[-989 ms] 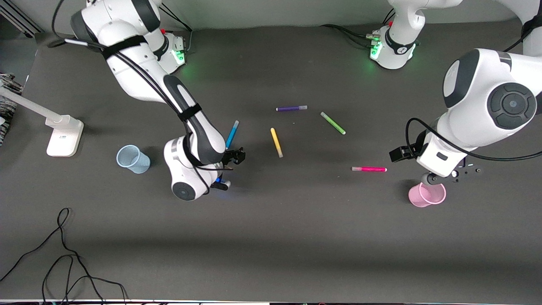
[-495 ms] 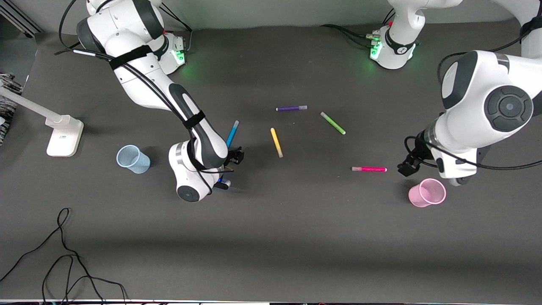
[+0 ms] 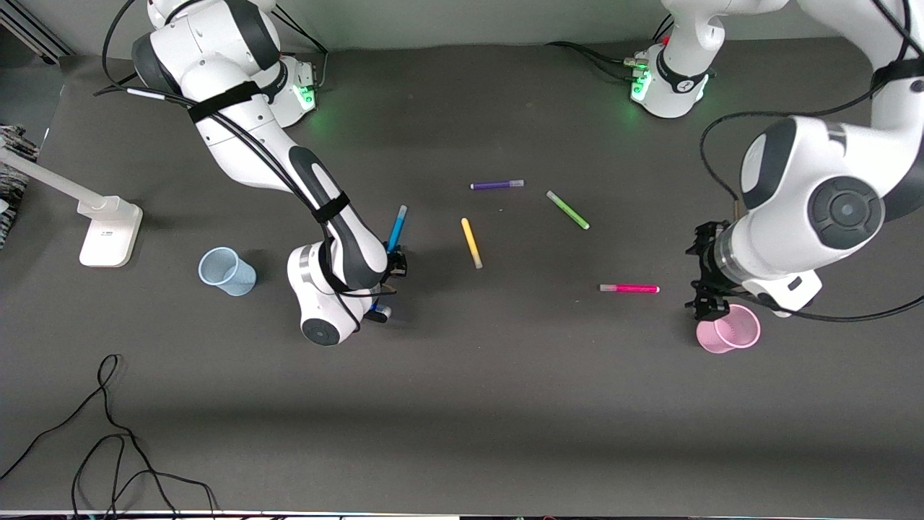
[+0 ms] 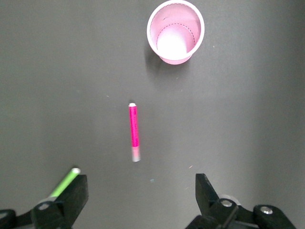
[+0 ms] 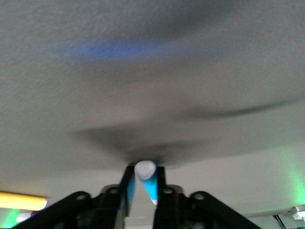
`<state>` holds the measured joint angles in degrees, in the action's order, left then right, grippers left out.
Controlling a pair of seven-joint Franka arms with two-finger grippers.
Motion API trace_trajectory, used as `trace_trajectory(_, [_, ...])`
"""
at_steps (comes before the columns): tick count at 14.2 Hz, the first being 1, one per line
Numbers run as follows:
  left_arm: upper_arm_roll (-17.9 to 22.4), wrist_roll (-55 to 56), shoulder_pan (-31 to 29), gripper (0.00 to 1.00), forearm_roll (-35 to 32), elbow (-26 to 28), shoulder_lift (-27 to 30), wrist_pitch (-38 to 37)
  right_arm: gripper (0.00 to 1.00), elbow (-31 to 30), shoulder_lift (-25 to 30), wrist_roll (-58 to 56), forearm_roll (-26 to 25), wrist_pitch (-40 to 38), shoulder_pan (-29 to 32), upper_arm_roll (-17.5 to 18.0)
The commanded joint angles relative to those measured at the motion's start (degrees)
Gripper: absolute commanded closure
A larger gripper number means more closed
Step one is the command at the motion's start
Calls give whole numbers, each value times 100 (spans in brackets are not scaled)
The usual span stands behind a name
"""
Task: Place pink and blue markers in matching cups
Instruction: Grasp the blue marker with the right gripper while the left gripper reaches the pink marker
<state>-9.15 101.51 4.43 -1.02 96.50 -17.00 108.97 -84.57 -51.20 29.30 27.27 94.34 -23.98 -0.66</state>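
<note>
The blue marker [image 3: 395, 228] lies on the bench [image 3: 462, 404], its near end pinched between your right gripper [image 5: 143, 191] fingers — next it wants carrying to the blue cup [image 3: 227, 271] beside that bent-down wrist. The pink marker [image 3: 629, 288] lies flat, near the pink cup [image 3: 729, 336]; your left gripper [image 4: 138, 198] hangs above both, fingers spread wide, holding nothing.

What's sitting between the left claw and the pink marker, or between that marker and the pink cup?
Nothing visible. The left claw hangs open above the table, with the pink marker lying on bare table. Only bare table separates the marker from the pink cup. The green marker lies off to one side, clear of that path.
</note>
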Motion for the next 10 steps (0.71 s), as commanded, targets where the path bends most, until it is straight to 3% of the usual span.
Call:
trace_trajectory(1, [19, 667, -4, 0, -125, 692, 75, 816, 93, 134, -119, 129, -29, -73, -46, -40])
trace_trajectory(2, [27, 677, 5, 0, -143, 912, 57, 1115, 100, 143, -119, 120, -29, -73, -37, -40])
trace_trajectory(6, [36, 685, -4, 0, -152, 1782, -92, 2214, 100, 161, 48, 147, -64, -126, 24, -92])
trace_trajectory(10, [72, 825, 5, 0, -494, 2521, -320, 3243, 100, 187, 1082, 129, -169, -425, 16, -644])
